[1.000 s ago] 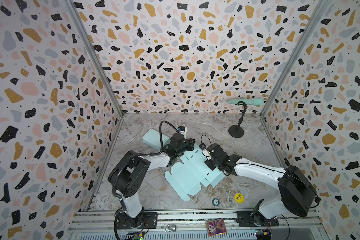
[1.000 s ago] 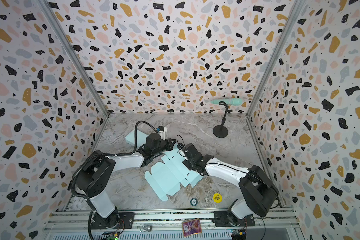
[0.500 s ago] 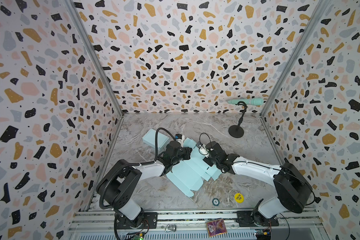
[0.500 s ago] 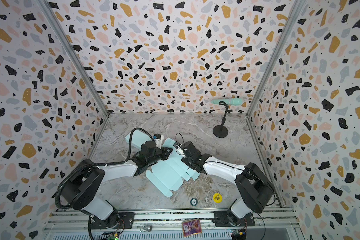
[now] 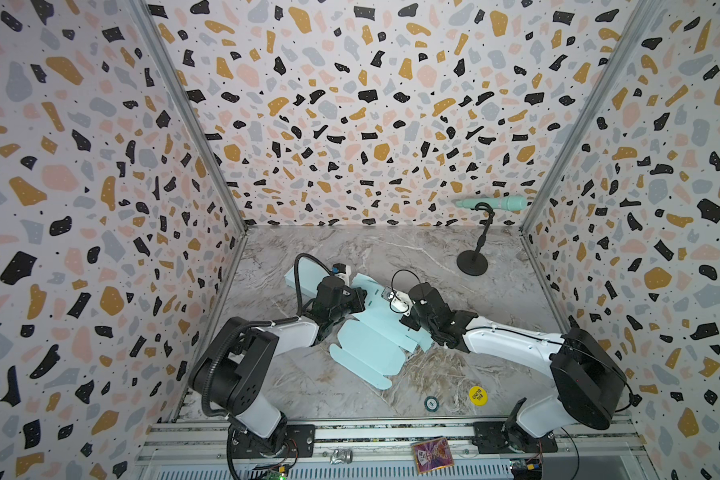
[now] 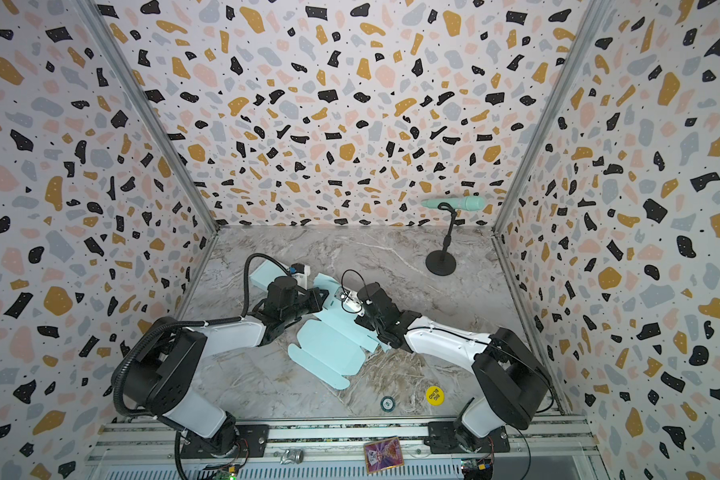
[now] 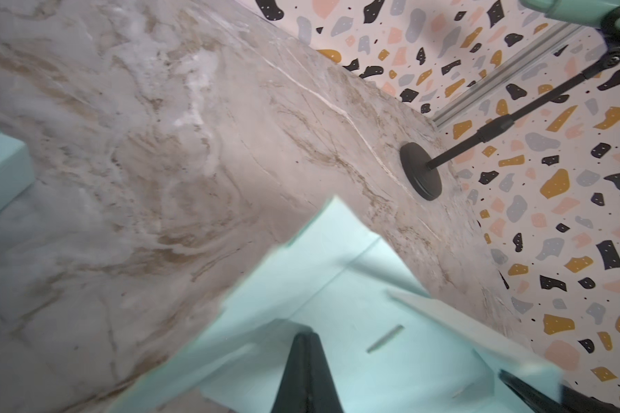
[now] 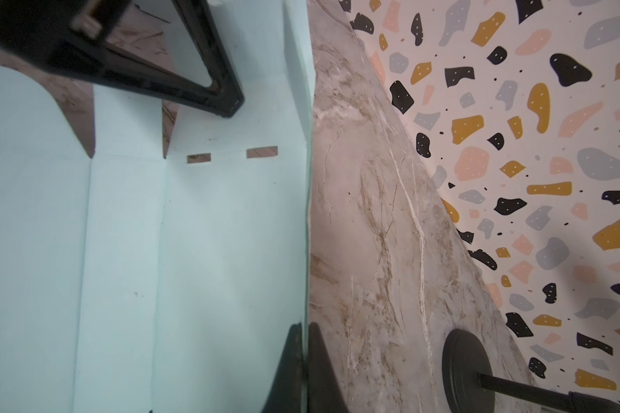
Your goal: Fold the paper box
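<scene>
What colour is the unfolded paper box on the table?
The paper box is plain pale mint green; clearest in the right wrist view.

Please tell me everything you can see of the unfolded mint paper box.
The paper box is a pale mint die-cut card sheet, mostly flat on the marble table, with creases, small slots and rounded flaps. One edge panel stands up, pinched by the right gripper; the shut left gripper touches its surface.

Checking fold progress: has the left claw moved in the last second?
Yes. The left claw has shifted left, away from the microphone stand's base.
</scene>
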Controlling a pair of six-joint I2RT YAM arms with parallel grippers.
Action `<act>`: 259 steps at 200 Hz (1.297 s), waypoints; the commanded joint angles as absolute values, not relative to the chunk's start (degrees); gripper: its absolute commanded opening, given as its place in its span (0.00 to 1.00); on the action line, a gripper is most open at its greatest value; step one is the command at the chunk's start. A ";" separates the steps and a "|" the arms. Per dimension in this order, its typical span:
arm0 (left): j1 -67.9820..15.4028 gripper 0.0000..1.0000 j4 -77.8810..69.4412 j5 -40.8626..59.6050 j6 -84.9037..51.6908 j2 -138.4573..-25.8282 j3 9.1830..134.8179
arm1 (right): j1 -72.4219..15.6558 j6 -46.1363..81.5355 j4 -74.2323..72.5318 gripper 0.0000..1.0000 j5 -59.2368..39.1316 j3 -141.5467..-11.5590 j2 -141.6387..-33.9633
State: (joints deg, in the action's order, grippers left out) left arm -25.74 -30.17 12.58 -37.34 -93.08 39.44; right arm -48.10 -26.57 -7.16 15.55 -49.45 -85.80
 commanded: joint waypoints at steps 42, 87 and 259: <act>-23.50 0.00 -35.52 17.66 -36.40 -94.08 43.80 | -48.96 -30.14 -9.09 0.00 11.40 -47.90 -82.95; -22.46 0.00 -34.92 17.91 -35.78 -90.86 42.45 | -48.87 -31.87 -9.23 0.00 16.01 -48.16 -84.62; -33.22 0.00 -31.87 14.62 -35.02 -82.16 32.71 | -52.09 -40.43 -16.39 0.00 24.07 -47.83 -86.77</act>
